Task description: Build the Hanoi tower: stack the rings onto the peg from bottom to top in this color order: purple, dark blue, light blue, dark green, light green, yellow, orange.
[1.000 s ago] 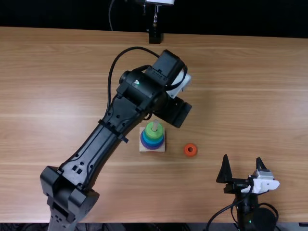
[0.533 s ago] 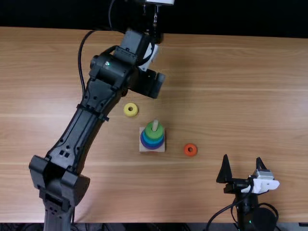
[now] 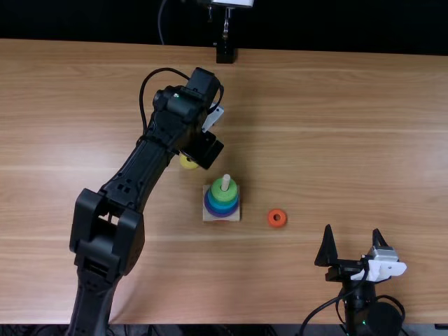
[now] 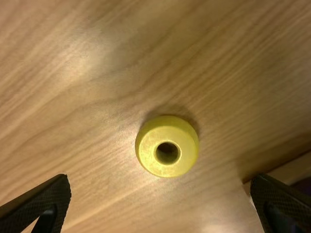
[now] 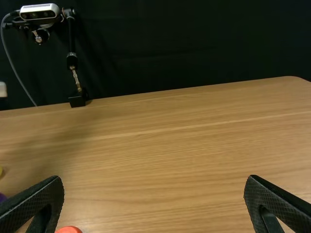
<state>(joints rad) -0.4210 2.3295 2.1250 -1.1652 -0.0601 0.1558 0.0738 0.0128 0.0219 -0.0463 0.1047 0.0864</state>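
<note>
Left claw (image 3: pixel 210 152) — upper left of centre in the top view; spread, empty. Yellow ring (image 3: pixel 188 162) — partly covered, just left of the claw and slightly lower in that view; flat on the surface (image 3: pixel 315 105), hole upward, next pick by my reading. Right claw (image 3: pixel 352 241) — lower right, parted, much farther from this ring.

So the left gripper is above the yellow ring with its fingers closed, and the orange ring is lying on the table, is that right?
Not quite: the fingers aren't closed. The left wrist view shows the left gripper open, its fingers well apart above the yellow ring. The orange ring is indeed lying on the table.
</note>
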